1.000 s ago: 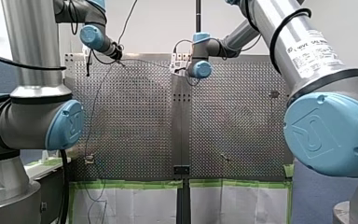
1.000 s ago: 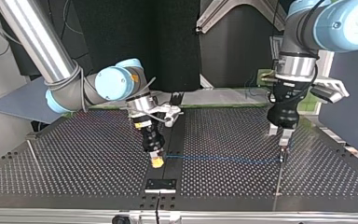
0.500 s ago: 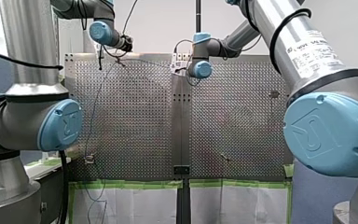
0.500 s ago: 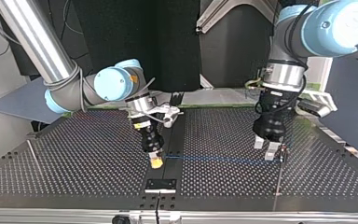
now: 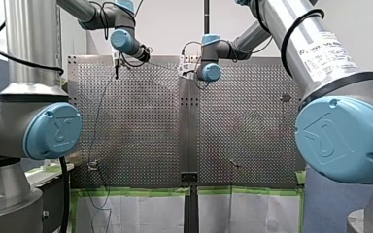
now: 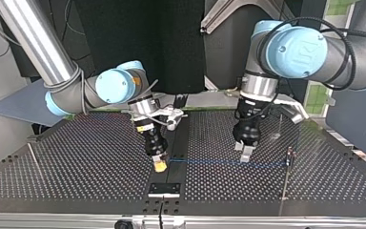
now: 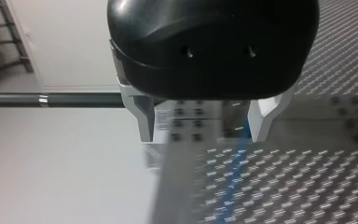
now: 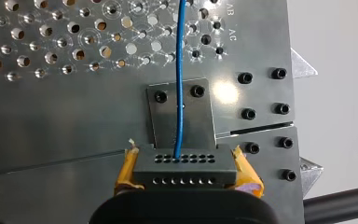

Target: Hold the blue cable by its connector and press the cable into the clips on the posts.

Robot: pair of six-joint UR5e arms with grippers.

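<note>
In the right wrist view my right gripper point(image 8: 184, 161) is shut on the black connector point(image 8: 184, 169), which sits between its yellow pads point(image 8: 127, 169). The blue cable point(image 8: 180, 70) runs straight ahead from it over the perforated table. In the top view the blue cable point(image 6: 219, 162) stretches level from my right gripper point(image 6: 160, 165) to a clip post point(image 6: 289, 155) at the right. My left gripper point(image 6: 242, 152) hangs open just over the cable's middle. In the left wrist view its pale fingers point(image 7: 145, 116) stand wide apart, with the blurred cable point(image 7: 233, 163) passing below between them.
A small black plate point(image 6: 164, 189) is bolted near the table's near edge in the top view. A thin rod point(image 6: 283, 188) lies below the right post and another rod point(image 6: 33, 160) at the left. Green tape point(image 5: 141, 192) lines the table's edge in the front view.
My left arm has moved toward the top view's left along the cable, away from the right post, with its fingers open. My right gripper has stayed still on the connector.
</note>
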